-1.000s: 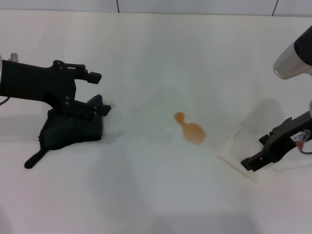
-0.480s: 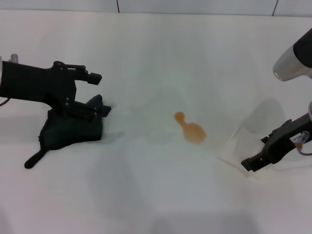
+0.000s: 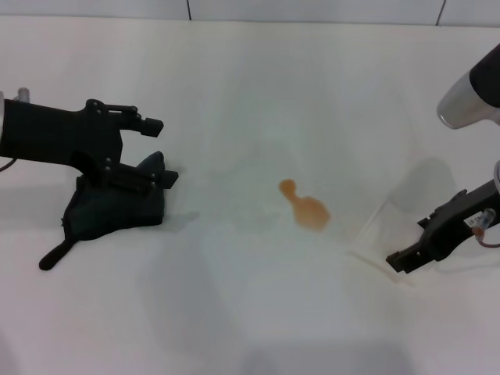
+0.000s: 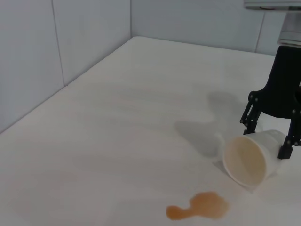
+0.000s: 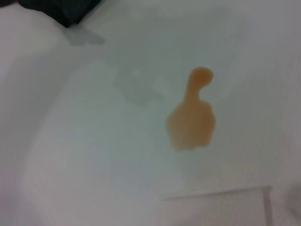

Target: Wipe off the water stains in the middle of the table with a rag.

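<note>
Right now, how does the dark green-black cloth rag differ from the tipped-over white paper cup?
The dark green-black cloth rag is soft and crumpled; the tipped-over white paper cup is rigid, lying on its side. The rag sits at the left gripper, the cup at the right gripper. Both rest on the white table, flanking the orange-brown stain.

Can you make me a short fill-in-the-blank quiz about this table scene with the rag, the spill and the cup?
1. The rag lies under the ____ gripper.
2. The colour of the water stains on the table is ____.
3. The paper cup by the right gripper is lying on its ____.

Missing words: left; orange-brown; side
</note>
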### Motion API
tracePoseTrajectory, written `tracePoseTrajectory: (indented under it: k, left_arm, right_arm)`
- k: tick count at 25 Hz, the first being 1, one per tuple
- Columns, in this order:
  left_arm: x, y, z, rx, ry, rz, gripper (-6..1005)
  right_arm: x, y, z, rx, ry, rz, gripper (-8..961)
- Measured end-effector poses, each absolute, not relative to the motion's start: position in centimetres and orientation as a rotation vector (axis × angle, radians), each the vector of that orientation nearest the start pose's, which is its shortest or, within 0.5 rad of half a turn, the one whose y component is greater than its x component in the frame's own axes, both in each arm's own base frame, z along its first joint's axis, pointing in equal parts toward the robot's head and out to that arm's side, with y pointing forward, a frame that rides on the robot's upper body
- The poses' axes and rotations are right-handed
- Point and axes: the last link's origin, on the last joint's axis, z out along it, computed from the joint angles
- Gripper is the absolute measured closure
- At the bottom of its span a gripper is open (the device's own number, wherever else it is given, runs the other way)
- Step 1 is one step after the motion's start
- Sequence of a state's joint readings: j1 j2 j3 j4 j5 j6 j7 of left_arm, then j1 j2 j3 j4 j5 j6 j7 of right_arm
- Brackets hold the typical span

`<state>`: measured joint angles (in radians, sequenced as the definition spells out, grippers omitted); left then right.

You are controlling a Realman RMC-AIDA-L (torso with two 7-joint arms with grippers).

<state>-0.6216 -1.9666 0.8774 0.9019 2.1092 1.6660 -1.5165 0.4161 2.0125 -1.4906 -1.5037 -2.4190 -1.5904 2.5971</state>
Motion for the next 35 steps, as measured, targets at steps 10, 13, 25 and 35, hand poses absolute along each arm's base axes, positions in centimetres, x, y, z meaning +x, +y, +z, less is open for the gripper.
tracePoseTrajectory:
  k: [10, 13, 25, 35]
  left_arm:
    - [-22.5, 35.9, 4.9, -2.951, -0.282, -0.283, 121]
    - [-22.5, 35.9, 4.9, -2.951, -0.282, -0.283, 121]
    - [-22.5, 35.9, 4.9, -2.948, -0.27, -0.283, 121]
    - [-22.7, 36.0, 4.8, -2.935, -0.264, -0.286, 121]
  right_arm:
    - [19.6, 31.5, 0.8, -2.66, 0.988, -0.424, 189]
    - [19.5, 31.6, 0.8, -2.659, 0.984, -0.416, 189]
    - [19.7, 32.4, 1.4, -2.633, 0.955, -0.317, 189]
    - [21.5, 33.2, 3.3, -2.591, 0.986, -0.061, 190]
